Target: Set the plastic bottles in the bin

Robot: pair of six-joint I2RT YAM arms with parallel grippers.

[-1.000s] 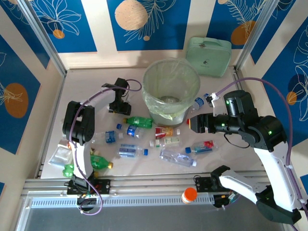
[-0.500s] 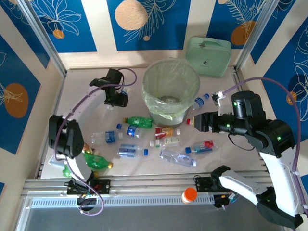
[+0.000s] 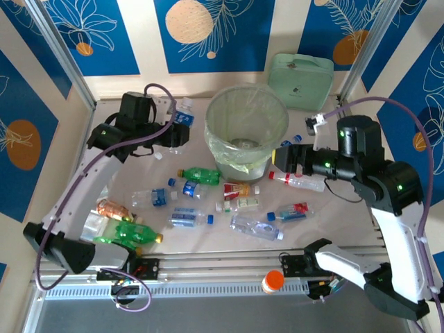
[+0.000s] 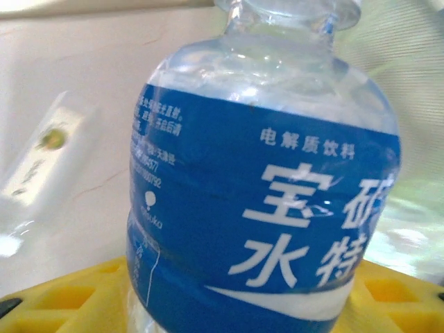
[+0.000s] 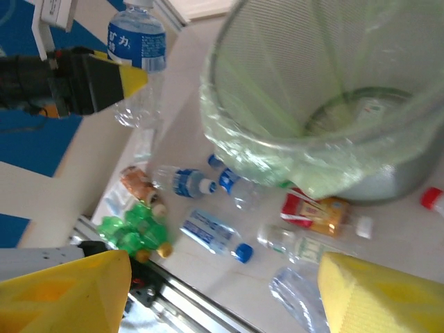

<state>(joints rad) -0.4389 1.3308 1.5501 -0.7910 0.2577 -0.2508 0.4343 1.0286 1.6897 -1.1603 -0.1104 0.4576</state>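
My left gripper (image 3: pixel 172 132) is raised left of the bin (image 3: pixel 246 128) and shut on a clear bottle with a blue label (image 3: pixel 180 119). That held bottle (image 4: pixel 263 201) stands upright between the yellow pads (image 4: pixel 59 298), its neck at the top of the left wrist view. My right gripper (image 3: pixel 280 156) hangs open by the bin's right side with nothing between its yellow fingers (image 5: pixel 378 295). Several plastic bottles lie on the table in front of the bin, among them a green bottle (image 3: pixel 201 175), a clear one (image 3: pixel 255 227) and a blue-capped one (image 5: pixel 214 234). The bag-lined bin (image 5: pixel 312 104) holds at least one item at the bottom.
A mint-green zip case (image 3: pixel 300 81) leans at the back right. An orange-capped item (image 3: pixel 272 280) sits on the front rail (image 3: pixel 222 267). Crushed green bottles (image 3: pixel 128 232) and a brown one (image 3: pixel 111 208) lie near the left arm's base. Side rails fence the table.
My left arm has swung up and back from the table, lifting the blue-labelled bottle to the height of the bin's rim. The right gripper has moved slightly back beside the bin.
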